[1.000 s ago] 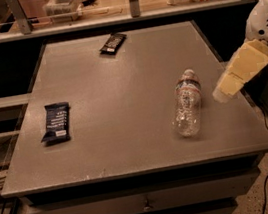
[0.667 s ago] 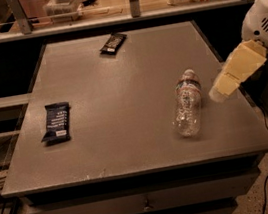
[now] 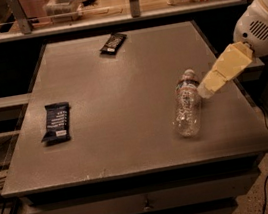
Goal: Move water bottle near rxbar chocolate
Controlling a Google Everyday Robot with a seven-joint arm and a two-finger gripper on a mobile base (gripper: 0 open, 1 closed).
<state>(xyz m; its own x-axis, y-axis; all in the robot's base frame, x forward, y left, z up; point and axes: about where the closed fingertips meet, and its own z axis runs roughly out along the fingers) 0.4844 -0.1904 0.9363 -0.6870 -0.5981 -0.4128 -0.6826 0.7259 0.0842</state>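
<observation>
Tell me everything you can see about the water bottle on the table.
The water bottle is small, clear crinkly plastic with a white cap. It lies on its side on the grey table, right of centre, cap toward the far edge. The gripper sits just right of its neck; contact is unclear.

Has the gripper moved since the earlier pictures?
Yes. The gripper has shifted left, closer to the water bottle, which lies in the same place on the table.

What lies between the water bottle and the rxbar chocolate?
Camera view: only bare tabletop between water bottle and rxbar chocolate; gripper beside the bottle's cap.
</observation>
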